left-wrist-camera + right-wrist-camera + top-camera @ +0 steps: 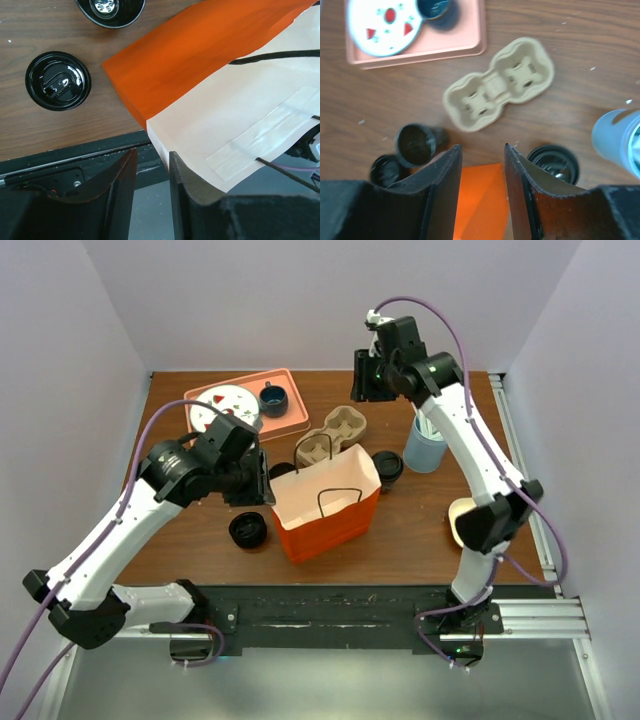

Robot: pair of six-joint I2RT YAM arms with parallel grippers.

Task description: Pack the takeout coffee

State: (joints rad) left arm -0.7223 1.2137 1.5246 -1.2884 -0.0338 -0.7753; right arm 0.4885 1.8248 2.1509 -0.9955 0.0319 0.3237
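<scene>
A brown wood-grain bench [420, 550] stands between pale lilac walls [60, 340], with a black rail [330, 605] along its near edge. From the left it carries:

- a pink tray [292, 424] holding a white plate [222, 405] and a dark mug [272, 398]
- a low black lid [248, 530]
- an open dark cup [283, 472]
- an upright orange bag [330, 525], its mouth open
- a pulp carrier [335, 435] behind the bag
- the takeout coffee [388, 468], standing just right of the bag
- a blue tumbler [425, 445]

The left end effector [256, 480] sits at the bag's left rim. Its jaws are narrow with a gap showing, and nothing is seen clamped between them. Its wrist view shows the bag's white lining [240, 115], a tape strip and a cord handle, but not the coffee.

The right wrist view looks down on the coffee's black lid [553, 162]. The right end effector [365, 380] hangs over the far side of the bench, its jaws slightly parted and empty.
</scene>
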